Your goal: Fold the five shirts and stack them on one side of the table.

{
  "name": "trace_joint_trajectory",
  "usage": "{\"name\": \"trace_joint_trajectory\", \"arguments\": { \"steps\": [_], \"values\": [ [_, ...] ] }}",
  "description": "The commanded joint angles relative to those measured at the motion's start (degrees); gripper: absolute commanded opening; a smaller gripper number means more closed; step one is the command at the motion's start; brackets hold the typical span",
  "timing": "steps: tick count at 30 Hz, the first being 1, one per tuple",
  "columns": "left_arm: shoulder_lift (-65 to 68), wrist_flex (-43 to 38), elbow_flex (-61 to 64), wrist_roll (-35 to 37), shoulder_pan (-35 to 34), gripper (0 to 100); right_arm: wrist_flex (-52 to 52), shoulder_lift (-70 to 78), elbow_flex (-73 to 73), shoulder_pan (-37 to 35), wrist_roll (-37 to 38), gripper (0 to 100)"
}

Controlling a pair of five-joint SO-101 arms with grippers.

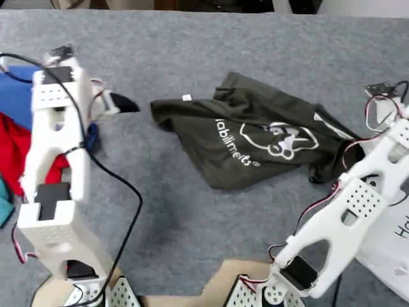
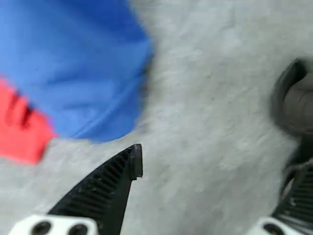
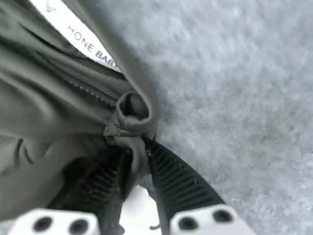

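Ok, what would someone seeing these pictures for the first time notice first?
The crumpled dark shirt with white print, lying in the middle of the grey table. The right end effector is shut on a bunched fold at its edge. A bright blue shirt and red shirt lie heaped at the table's side, the left end effector open beside them.

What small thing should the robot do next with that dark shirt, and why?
Probably bring the open left hand to the free edge of the dark shirt: the right hand pinches one fold, and the shirt lies crumpled.
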Motion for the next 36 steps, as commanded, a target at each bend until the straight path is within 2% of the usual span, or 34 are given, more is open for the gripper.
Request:
{"name": "trace_joint_trajectory", "arguments": {
  "steps": [1,5,12,19,23,28,33,36],
  "values": [
    [1.1,-11.87,0.0,3.52,3.52,46,0.97,-3.03,-2.95,1.45,0.35,0.5],
    [7.52,-23.47,-1.23,4.22,6.33,46,0.97,-8.04,-3.56,-1.8,-3.16,2.3],
    [22.29,-24.44,-14.86,4.22,7.38,46,1.05,-15.87,-3.3,-7.43,-7.91,11.9],
    [36.35,-16.35,-34.9,4.22,7.38,45,0.88,-22.73,-3.74,-13.93,-14.15,12.2],
    [43.56,-10.46,-47.91,5.1,8.18,32,0.0,-23.69,-3.74,-20.26,-14.51,12.2],
    [50.24,-4.75,-61.19,12.22,11.08,16,-4.31,-23.6,-3.3,-27.91,-14.51,12.2],
    [53.23,1.58,-70.77,12.66,15.21,20,-13.54,-21.93,-3.3,-32.92,-16.18,12.2],
    [53.49,3.16,-73.41,12.75,16.88,24,-24.7,-17.27,-3.3,-33.89,-25.32,12.3]
  ]
}}
